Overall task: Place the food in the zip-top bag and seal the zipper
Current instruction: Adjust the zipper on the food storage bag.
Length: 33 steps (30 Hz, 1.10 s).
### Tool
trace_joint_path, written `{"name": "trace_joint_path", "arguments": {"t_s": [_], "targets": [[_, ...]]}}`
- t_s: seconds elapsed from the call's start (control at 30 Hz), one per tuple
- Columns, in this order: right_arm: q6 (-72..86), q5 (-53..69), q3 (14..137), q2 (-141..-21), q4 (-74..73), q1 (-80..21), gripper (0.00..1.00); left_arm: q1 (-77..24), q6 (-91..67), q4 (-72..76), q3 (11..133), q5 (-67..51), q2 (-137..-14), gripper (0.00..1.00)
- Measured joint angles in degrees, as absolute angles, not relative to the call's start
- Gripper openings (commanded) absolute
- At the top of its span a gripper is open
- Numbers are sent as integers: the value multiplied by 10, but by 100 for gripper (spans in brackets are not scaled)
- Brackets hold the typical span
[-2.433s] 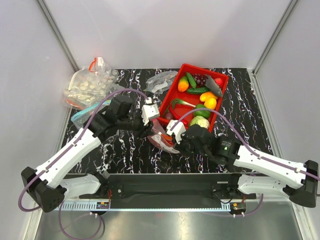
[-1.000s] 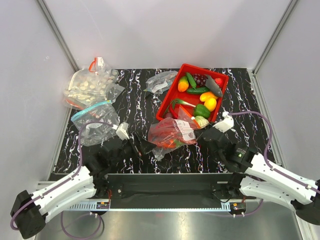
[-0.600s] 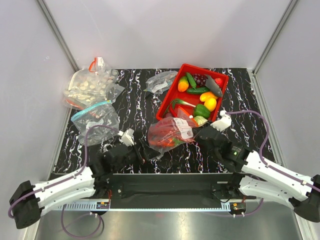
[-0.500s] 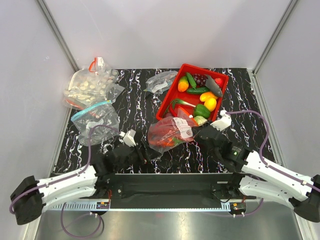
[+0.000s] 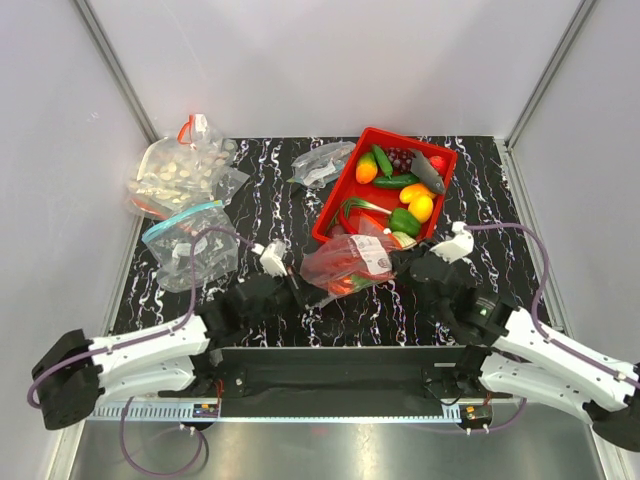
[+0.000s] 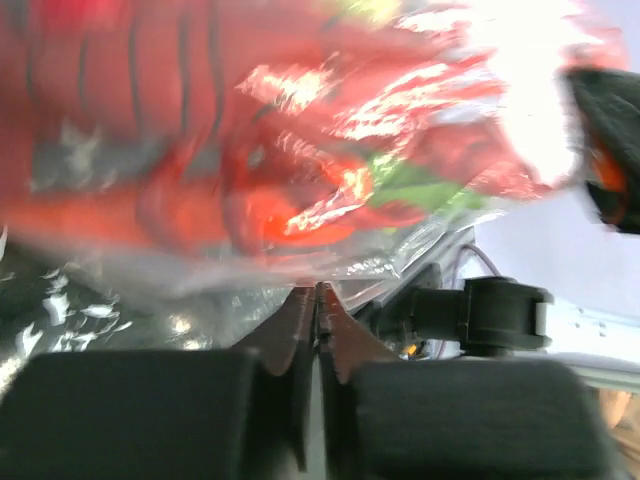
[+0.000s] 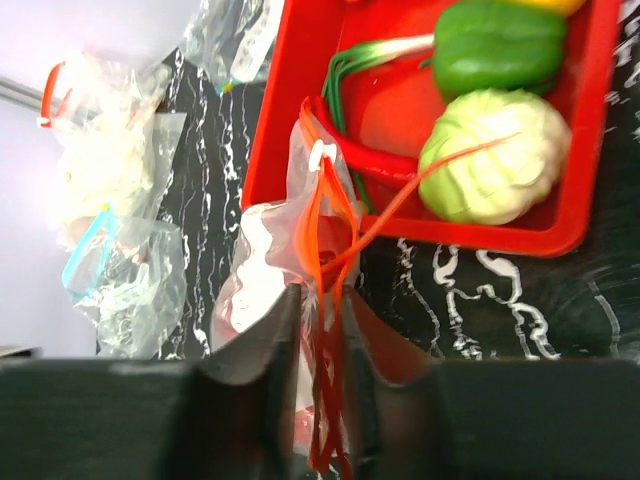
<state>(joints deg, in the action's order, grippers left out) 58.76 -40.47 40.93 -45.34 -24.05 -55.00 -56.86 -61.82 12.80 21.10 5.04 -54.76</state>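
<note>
The zip-top bag (image 5: 350,262) hangs above the black marbled table just in front of the red tray (image 5: 340,190). Red food (image 6: 150,120) and a green bit (image 6: 410,190) show through its clear film. My left gripper (image 5: 305,290) is at the bag's left end, its jaws (image 6: 318,288) pressed together on the clear lower edge of the film. At the bag's right end is my right gripper (image 5: 408,268). Its jaws (image 7: 322,295) stand slightly apart, and the red-orange zipper (image 7: 322,220) runs loosely between them. Above them the strips of the zipper spread apart.
The tray holds a green pepper (image 7: 500,45), a pale round vegetable (image 7: 495,155) and several other toy foods. A teal-zip bag (image 5: 190,245) and a bag of pale round pieces (image 5: 180,170) lie at the left. A small clear bag (image 5: 322,163) lies behind.
My left arm reached right to the bag's end and its jaws went from partly open to shut. The right jaws eased slightly apart around the zipper. The bag shifted a little right.
</note>
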Motion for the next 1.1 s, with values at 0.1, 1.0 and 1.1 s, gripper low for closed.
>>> {"name": "trace_joint_path", "arguments": {"t_s": [0.1,1.0,1.1], "targets": [[576,-422,412,-425,-264,-550,27,-566,-597,89,229,50,-486,0],[432,-218,590,-448,-452,-550,38,-383,-488,-189,449,-155,-390,0],[432,-198,594,-460,-457,-550,33,-350,-481,-191,441,-168,-394,0]]}}
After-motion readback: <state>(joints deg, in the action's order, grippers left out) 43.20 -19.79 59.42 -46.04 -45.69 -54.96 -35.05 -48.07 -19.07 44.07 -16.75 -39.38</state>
